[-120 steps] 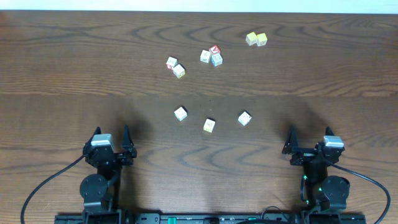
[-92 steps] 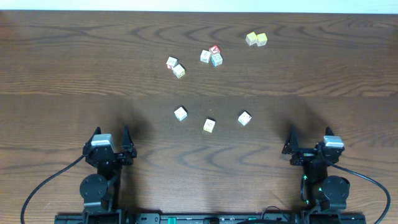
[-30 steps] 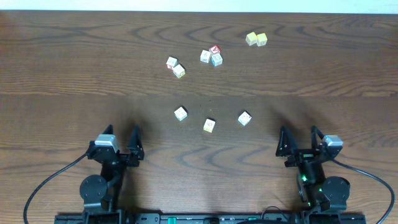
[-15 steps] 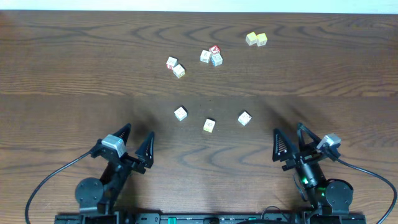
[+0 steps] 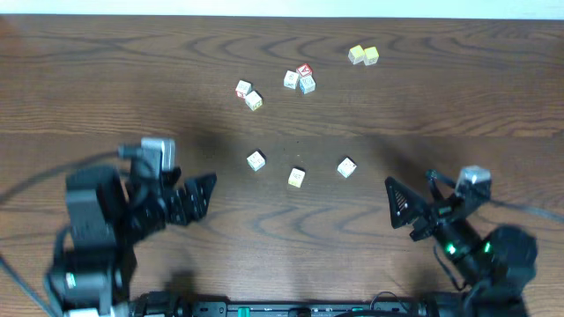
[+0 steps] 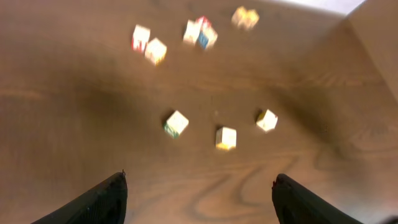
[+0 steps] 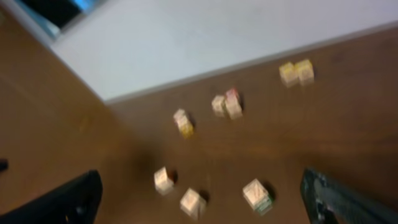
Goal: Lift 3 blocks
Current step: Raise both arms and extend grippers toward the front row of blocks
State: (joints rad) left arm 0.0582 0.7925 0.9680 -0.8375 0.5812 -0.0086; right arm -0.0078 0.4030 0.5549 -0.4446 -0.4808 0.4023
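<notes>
Three cream-white blocks lie apart in a loose row mid-table: the left block, the middle block and the right block. My left gripper hangs open, nearer me and left of the row, holding nothing. On the other side, my right gripper is also open and empty, nearer me and right of the row. Both point toward the blocks and touch none.
Farther back lie a pair of letter cubes, a cluster with red and blue faces and two yellow-green cubes. The table's far edge meets a white surface.
Both arms have risen from their low rest pose and tipped forward toward the blocks. The jaws stayed open and no block has moved.
</notes>
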